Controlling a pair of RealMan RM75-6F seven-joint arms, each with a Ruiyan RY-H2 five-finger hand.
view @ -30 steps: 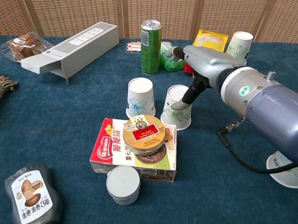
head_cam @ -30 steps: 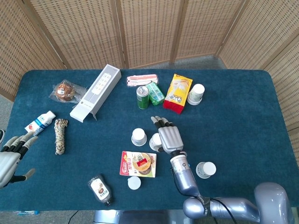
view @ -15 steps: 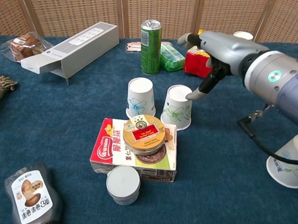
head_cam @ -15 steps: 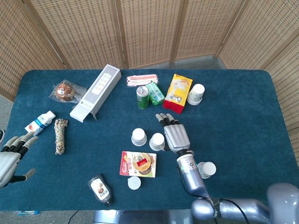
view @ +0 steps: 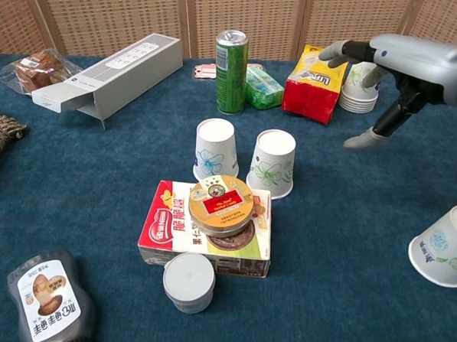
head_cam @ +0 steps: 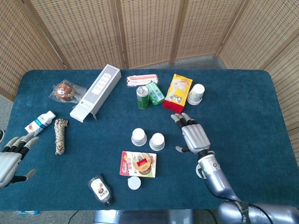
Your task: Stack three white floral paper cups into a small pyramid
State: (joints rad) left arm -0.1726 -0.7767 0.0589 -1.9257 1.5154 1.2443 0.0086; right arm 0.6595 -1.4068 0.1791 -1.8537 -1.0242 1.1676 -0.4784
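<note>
While right hand (head_cam: pixel 194 135) hovers spread, nearest cup (head_cam: pixel 157 141) stands apart, left of fingers (head_cam: pixel 179 118)

Not much readable here tbh. The red and white flat cardboard box (view: pixel 206 235) shows big Chinese characters along its front edge, too blurry to make out. The round gold tin (view: pixel 221 202) sitting on that box has a red label, illegible.

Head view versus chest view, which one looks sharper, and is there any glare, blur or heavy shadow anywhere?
Head view: even, soft light, no glare, only faint shadows beside the two cups. Chest view: sharp close up, print on the round tin crisp; a mild sheen on the green can; the right hand looks slightly soft at its edges.
</note>
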